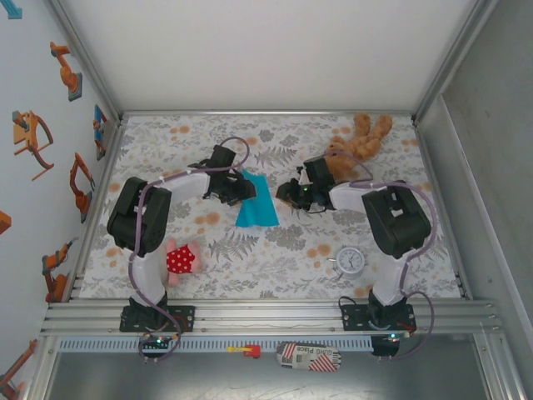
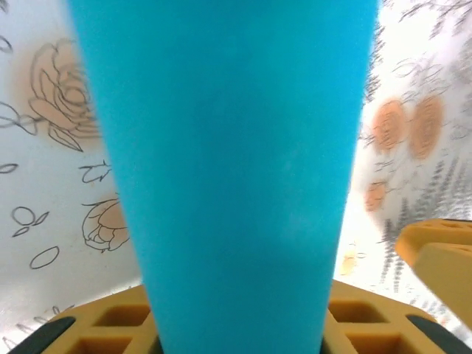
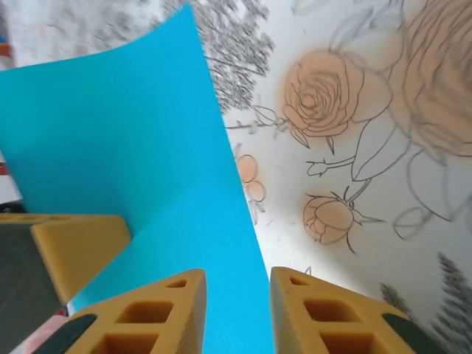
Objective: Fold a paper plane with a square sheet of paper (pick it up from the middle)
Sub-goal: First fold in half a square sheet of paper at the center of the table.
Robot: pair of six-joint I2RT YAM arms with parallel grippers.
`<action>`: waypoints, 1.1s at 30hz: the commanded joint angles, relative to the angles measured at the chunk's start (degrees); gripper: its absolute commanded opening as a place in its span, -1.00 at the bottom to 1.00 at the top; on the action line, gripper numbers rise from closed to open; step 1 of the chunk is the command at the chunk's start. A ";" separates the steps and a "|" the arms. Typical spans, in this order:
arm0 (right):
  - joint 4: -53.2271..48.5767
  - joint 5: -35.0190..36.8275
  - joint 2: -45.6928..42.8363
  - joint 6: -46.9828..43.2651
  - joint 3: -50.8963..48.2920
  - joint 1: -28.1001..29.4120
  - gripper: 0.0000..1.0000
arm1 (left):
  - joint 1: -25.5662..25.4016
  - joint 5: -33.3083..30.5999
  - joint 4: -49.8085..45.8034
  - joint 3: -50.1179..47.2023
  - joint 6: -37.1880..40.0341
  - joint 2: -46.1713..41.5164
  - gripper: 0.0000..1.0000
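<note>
The left gripper [image 1: 241, 190] has the paper [image 1: 256, 207] lying over its fingers [image 2: 103, 328] and hiding the gap, so I cannot tell whether it pinches. The right gripper [image 3: 236, 284] has its fingers a little apart. The sheet's near edge runs across the gap between them, not clamped. The paper sits mid-table between the two grippers, one side bowed up off the table [image 1: 275, 267].

It looks light, thin and limp. It will likely bow, slide on the table, and crease or tear under a hard pinch or a pull from both sides. The best hold seems a gentle, flat pinch near the middle, one gripper pressing while the other folds.

There is open table beyond the paper and on its near side. The bear [image 1: 358, 142] lies just behind the right arm, the clock [image 1: 351, 261] is near its base, and a red spotted toy [image 1: 180, 260] is by the left base. The side walls stand well apart from the paper.
</note>
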 commanded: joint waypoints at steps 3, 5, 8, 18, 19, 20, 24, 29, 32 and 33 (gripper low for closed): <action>8.00 -2.85 -7.43 -0.54 -2.43 -2.36 -0.21 | 2.92 8.56 5.00 -2.06 1.68 -9.64 -0.28; 9.26 -5.14 -8.63 -0.62 -2.37 -2.94 -0.07 | 4.01 12.59 7.20 -2.74 0.76 -12.19 -0.29; 12.39 -9.50 -9.72 -0.49 -1.45 -3.13 0.19 | 5.31 18.21 9.21 -2.66 -0.97 -14.71 -0.29; 14.25 -17.06 -9.35 0.08 3.86 -1.77 0.54 | 6.49 29.63 18.93 -2.61 -9.44 -16.13 -0.31; 14.60 -17.58 -9.25 0.29 4.13 -1.53 0.54 | 6.49 30.01 19.25 -2.61 -9.65 -15.87 -0.31; 15.52 -18.51 -9.22 0.71 4.19 -1.49 0.54 | 6.53 30.33 19.48 -2.52 -9.91 -15.69 -0.31; 18.43 -21.94 -8.25 2.06 4.71 -1.48 0.54 | 6.61 32.95 22.54 -2.72 -12.31 -14.72 -0.31; 21.11 -24.36 -8.03 4.10 5.37 -1.50 0.49 | 6.58 33.63 22.79 -2.86 -12.37 -14.62 -0.32; 21.50 -25.57 -8.67 4.16 5.82 -1.46 0.35 | 6.59 33.16 21.07 -2.62 -11.36 -14.32 -0.32; 21.50 -25.93 -9.17 3.97 5.87 -1.58 0.31 | 6.60 32.84 20.09 -2.44 -10.84 -14.31 -0.33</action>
